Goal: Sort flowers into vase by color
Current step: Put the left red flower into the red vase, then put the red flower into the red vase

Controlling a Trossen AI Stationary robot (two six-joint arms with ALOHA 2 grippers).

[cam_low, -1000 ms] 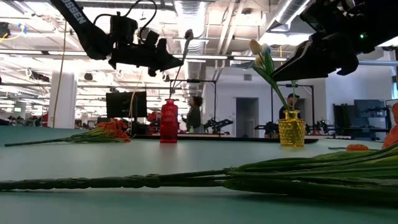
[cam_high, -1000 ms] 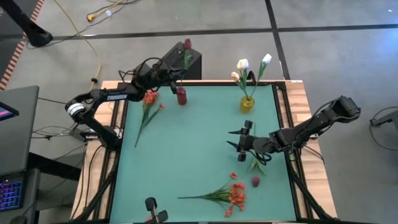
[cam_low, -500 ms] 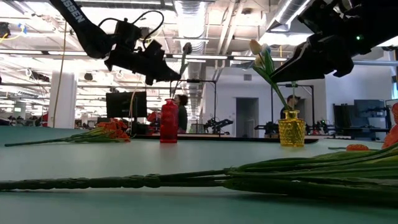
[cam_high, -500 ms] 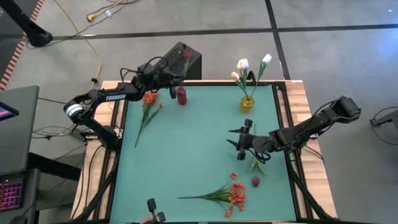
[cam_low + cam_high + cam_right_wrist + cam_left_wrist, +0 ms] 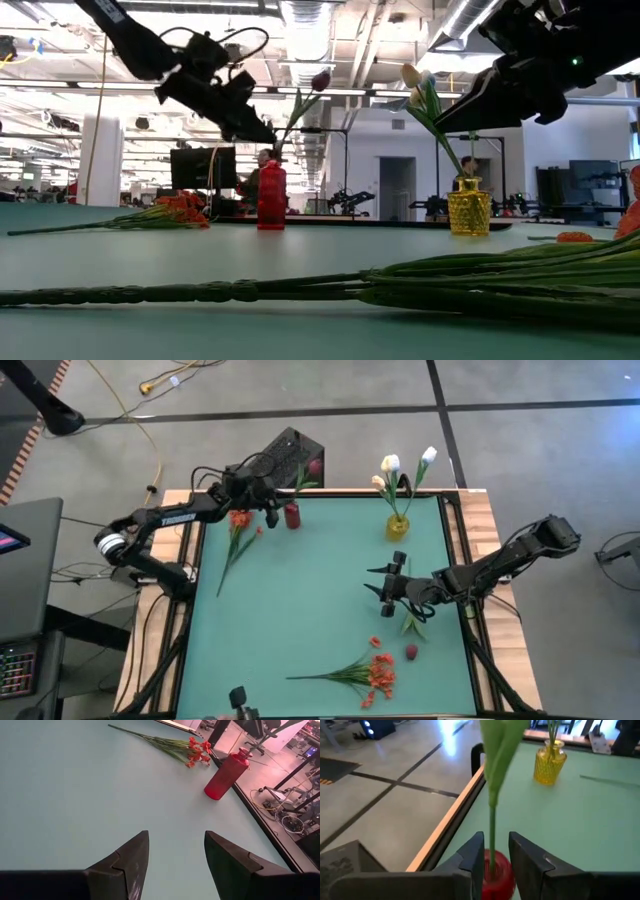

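A dark red bud flower stands with its stem in the red vase at the far left. It leans toward the table's right, the stem resting on the vase mouth. My left gripper is open just left of the vase. Its fingers stand on either side of the stem without touching it. White flowers stand in the yellow vase. My right gripper is open and hovers over the table's right half.
One red-orange flower lies at the far left. A red-orange bunch lies at the near edge. A green leaf and a small red bud lie below my right gripper. A black box stands beyond the far edge.
The left gripper has sunk and drawn back toward the table's left, tipping its fingers downward. The dark red flower stood nearly upright and has tipped toward the table's right. Its bud is lower now, while the stem's foot has stayed in the red vase.
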